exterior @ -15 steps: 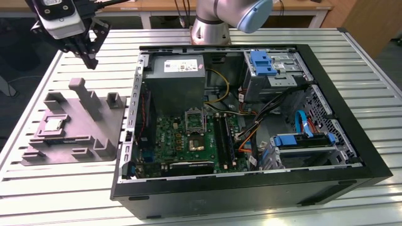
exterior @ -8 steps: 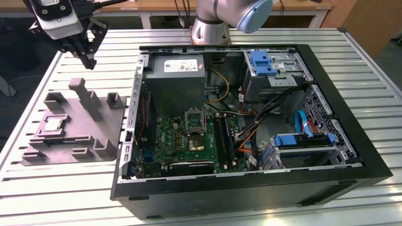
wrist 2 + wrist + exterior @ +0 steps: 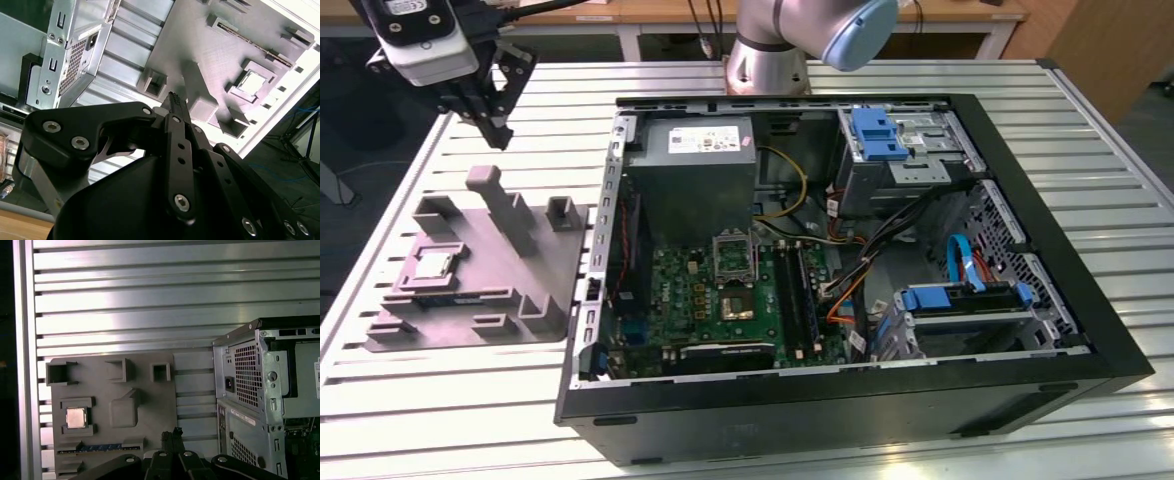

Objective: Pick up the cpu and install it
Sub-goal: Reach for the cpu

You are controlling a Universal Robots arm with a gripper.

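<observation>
The gripper (image 3: 495,136) is hanging in the air over the slatted metal table (image 3: 440,400), above the far end of the grey plastic fixture (image 3: 520,290) at the exterior view's left, and it is touching nothing. In both wrist views its fingertips (image 3: 174,106) seem to be pressing together at the tip, with nothing held between them, though the dark linkage is hiding much of the fingers.

The cpu (image 3: 431,265) is lying flat in a square recess of the fixture, its pale silver top facing up (it is catching the light in the second wrist view). It is sitting well apart from the gripper, near the fixture's edge furthest from the computer.

Just beside the fixture, to the exterior view's right, an open computer case (image 3: 854,400) is lying on its side, showing its green motherboard (image 3: 707,300) and a tangle of cables (image 3: 881,240).
</observation>
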